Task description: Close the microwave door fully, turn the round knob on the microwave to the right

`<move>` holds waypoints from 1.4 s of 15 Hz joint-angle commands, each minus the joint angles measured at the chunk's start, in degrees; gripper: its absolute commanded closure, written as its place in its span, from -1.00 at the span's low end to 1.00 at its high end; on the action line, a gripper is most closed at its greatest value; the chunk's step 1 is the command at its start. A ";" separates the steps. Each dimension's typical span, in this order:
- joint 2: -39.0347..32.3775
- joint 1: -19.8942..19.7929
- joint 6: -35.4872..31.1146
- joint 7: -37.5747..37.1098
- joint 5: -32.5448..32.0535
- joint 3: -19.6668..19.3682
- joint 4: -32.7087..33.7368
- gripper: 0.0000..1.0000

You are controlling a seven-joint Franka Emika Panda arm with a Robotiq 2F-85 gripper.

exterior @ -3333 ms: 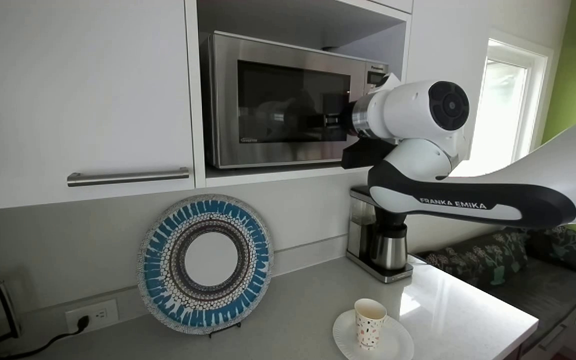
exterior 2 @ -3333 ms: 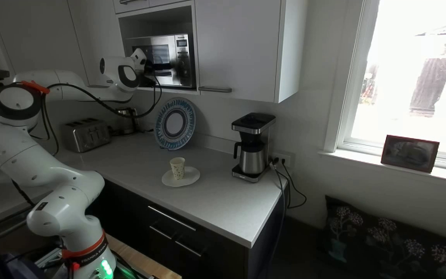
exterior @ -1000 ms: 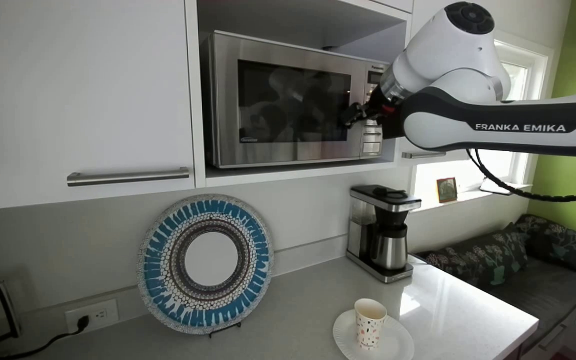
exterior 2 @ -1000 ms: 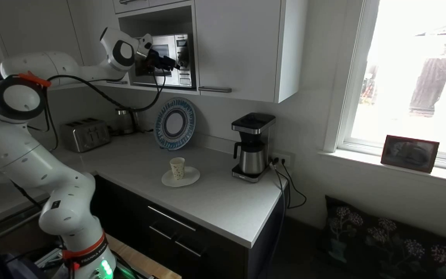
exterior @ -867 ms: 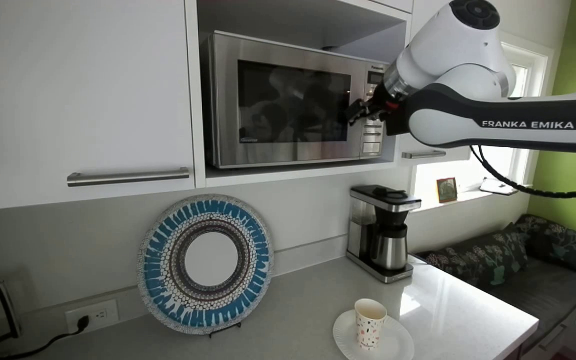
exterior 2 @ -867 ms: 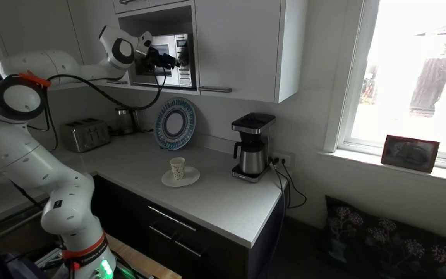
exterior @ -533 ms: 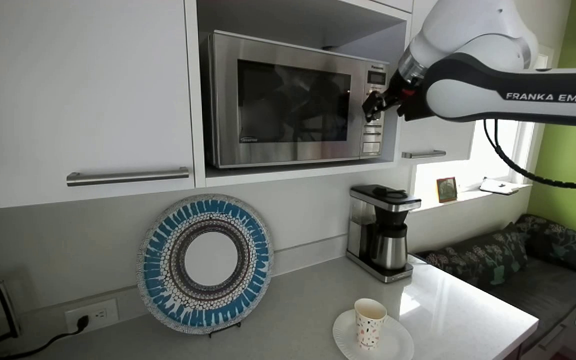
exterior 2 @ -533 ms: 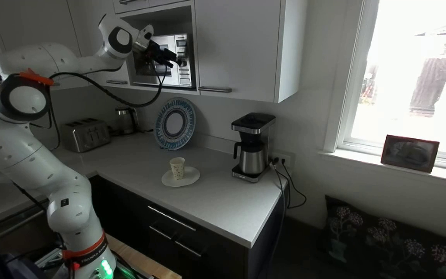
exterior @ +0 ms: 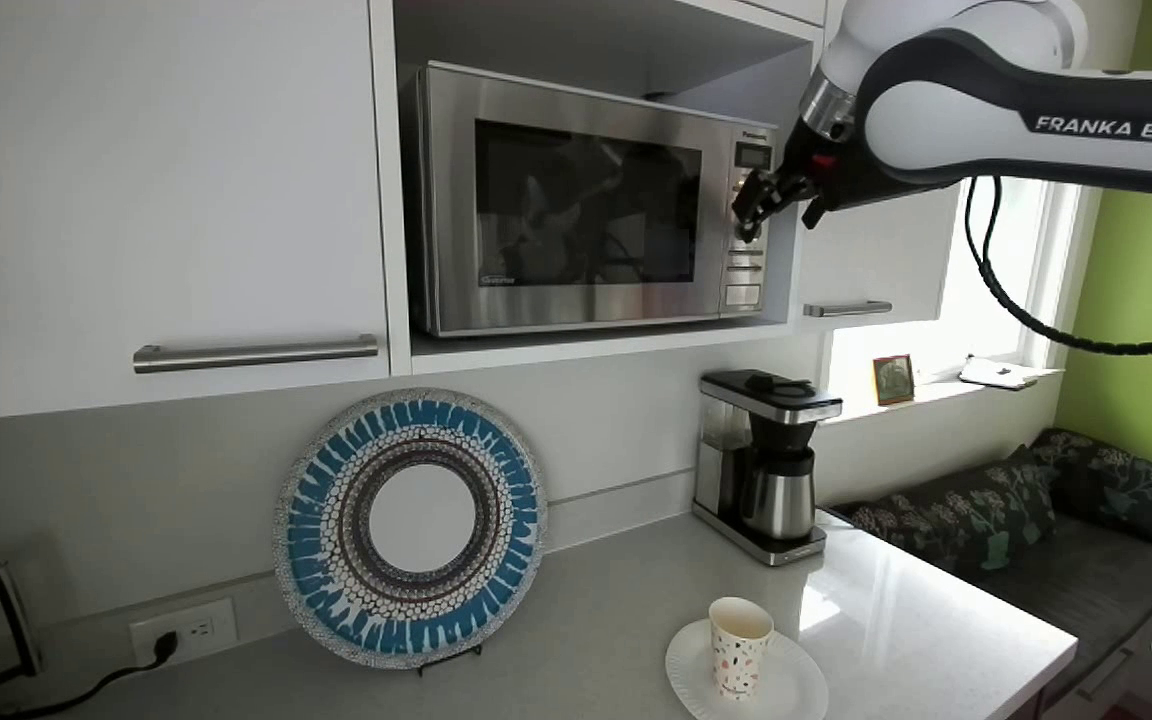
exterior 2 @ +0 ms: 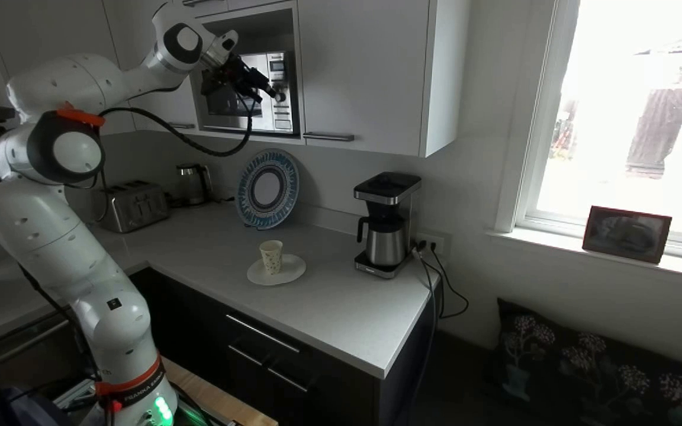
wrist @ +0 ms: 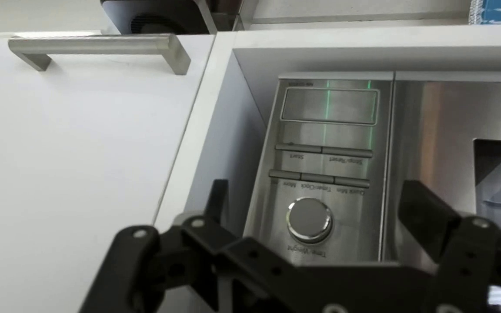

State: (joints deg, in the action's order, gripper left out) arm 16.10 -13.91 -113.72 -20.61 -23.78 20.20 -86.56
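White cabinetry [exterior: 156, 190] is framing the microwave door [exterior: 581, 205], apparently closed. I am moving the empty gripper [wrist: 315, 195] from it to the control strip [wrist: 315, 164]; fingers [wrist: 424, 217] are standing apart, the round knob [wrist: 309, 219] showing between them, so turning is presumably following.

Microwave door [wrist: 450, 108], one, and patterned plate [wrist: 498, 11], one: both are cut off by wrist view's right edge.

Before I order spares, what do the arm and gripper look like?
The arm is white with black bands, white FRANKA EMIKA lettering, an orange base ring and ribbed black cable. The gripper is black, with two fingers and grey screw heads.
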 commanded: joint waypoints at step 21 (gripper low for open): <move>-7.99 12.01 2.95 12.30 -5.02 -9.41 8.25 -0.96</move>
State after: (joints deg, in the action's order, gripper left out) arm 9.76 -3.97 -113.24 -9.86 -26.90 11.65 -80.81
